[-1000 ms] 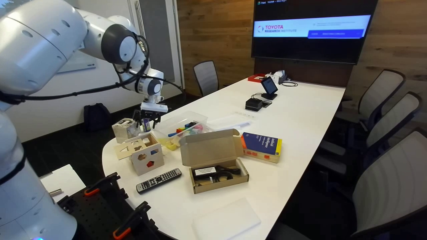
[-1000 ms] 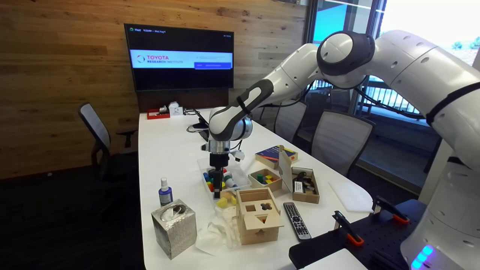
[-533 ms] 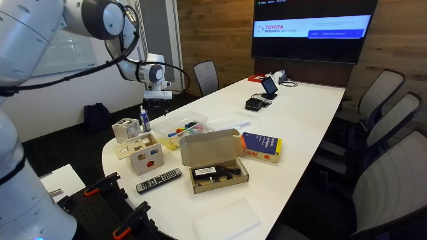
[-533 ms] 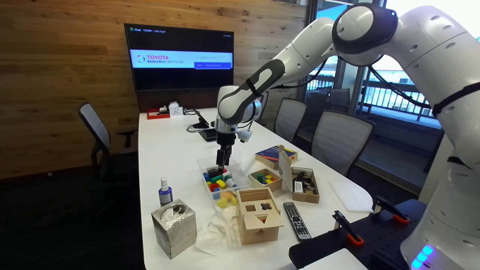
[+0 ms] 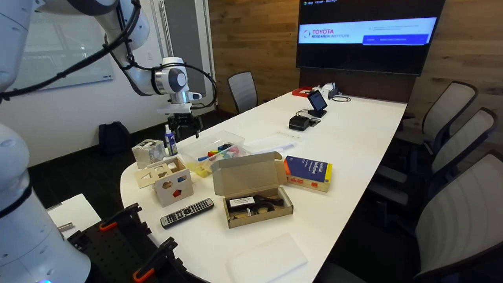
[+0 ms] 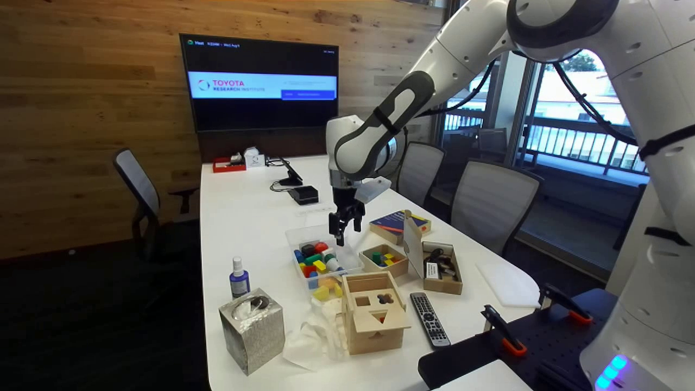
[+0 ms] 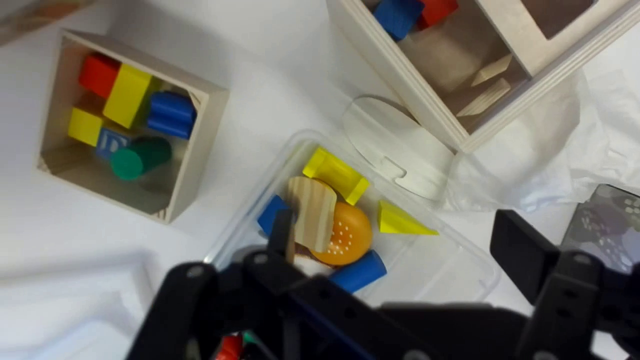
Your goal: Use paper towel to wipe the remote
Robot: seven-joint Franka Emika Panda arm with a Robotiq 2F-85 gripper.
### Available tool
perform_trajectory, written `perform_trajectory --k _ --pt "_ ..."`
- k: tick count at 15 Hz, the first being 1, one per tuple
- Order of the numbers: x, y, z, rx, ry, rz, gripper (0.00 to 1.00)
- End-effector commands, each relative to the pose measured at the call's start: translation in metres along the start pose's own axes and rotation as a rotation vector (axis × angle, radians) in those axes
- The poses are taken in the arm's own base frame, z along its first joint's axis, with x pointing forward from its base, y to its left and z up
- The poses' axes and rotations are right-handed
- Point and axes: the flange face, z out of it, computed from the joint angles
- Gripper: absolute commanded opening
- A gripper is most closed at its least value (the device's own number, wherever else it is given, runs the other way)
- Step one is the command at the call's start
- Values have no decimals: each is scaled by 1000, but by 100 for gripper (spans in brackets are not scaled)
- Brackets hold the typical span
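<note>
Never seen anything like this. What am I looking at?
It is a jointed white robot arm ending in a black two-fingered end effector for grasping. Two pictures come from cameras outside the robot, the third from one on its wrist. On the long white table lie a slim black bar-shaped remote, a crumpled thin white paper towel and, among other things, a pale wooden shape-sorter box. The job is wiping the remote with the paper towel. The end effector hangs open above the table, holding nothing.

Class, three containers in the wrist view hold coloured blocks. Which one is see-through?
The bin in the middle, whose walls are clear. The small tray and the shape sorter are both opaque, made of pale wood.
</note>
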Motion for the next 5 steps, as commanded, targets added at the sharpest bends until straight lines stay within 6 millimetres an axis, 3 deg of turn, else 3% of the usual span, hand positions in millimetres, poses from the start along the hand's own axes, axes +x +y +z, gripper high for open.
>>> perform_trajectory --k 1,5 --pt "-29 -12 -8 -53 -20 110 100" --pt "-45 -21 -5 -62 -35 175 100"
